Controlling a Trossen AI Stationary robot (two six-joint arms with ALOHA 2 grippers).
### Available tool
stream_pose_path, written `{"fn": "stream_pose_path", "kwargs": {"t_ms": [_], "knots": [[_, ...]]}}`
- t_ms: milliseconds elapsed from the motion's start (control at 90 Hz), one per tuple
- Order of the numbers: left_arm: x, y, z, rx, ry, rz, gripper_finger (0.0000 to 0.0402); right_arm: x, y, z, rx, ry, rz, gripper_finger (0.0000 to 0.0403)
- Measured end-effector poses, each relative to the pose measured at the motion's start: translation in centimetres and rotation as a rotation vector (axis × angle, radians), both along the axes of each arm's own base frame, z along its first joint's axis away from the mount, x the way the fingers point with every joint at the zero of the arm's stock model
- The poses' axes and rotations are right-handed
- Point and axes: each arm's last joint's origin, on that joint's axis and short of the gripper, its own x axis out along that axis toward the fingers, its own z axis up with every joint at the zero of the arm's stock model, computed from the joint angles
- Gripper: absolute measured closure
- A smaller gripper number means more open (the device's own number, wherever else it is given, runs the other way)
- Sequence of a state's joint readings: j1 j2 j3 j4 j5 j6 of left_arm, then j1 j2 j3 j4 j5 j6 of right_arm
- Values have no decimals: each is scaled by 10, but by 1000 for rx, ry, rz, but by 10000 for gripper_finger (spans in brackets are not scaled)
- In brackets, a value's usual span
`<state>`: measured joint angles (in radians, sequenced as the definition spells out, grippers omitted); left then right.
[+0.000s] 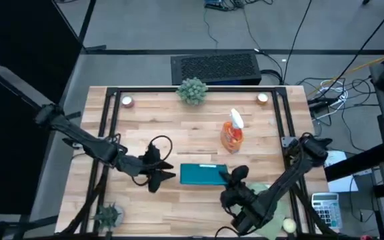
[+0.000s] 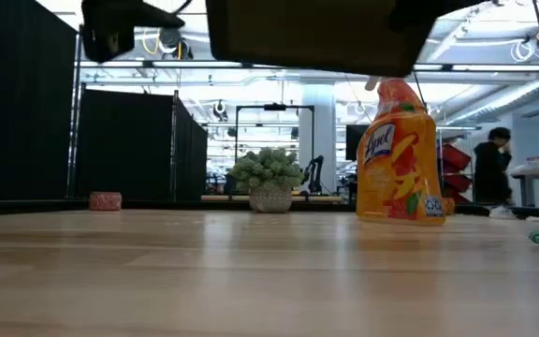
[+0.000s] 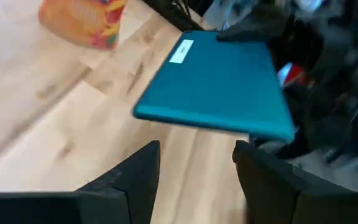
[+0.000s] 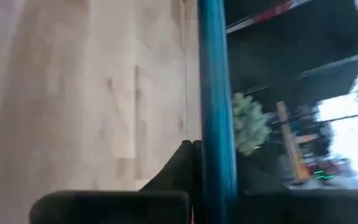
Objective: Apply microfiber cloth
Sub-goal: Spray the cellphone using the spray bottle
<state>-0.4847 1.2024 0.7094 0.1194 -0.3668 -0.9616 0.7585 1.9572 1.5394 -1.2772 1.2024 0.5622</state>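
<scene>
Wooden table (image 1: 179, 137), pale sage-green microfiber cloth (image 1: 272, 200) under right arm.

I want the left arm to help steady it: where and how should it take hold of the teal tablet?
Grip the free short edge of the teal tablet, the one facing the left gripper, coming in level from that side. The slab is thin and flat, and the right gripper holds it aloft by the opposite edge, so the open fingers could close over its two faces there.
</scene>
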Motion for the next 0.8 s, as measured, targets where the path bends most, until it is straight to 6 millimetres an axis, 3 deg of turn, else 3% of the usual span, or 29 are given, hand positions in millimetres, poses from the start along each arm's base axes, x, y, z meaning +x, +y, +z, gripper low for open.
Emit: {"fn": "stream_pose_path", "kwargs": {"t_ms": [178, 667, 800], "knots": [[-1, 1, -10, -207, -110, 45, 212, 6, -3, -4, -116, -22, 15, 396], [17, 7, -10, -338, -260, 124, 213, 27, -5, 0, -263, -43, 40, 392], [23, 6, -16, -341, -250, 106, 253, 31, -7, 0, -260, -17, 38, 377]]}}
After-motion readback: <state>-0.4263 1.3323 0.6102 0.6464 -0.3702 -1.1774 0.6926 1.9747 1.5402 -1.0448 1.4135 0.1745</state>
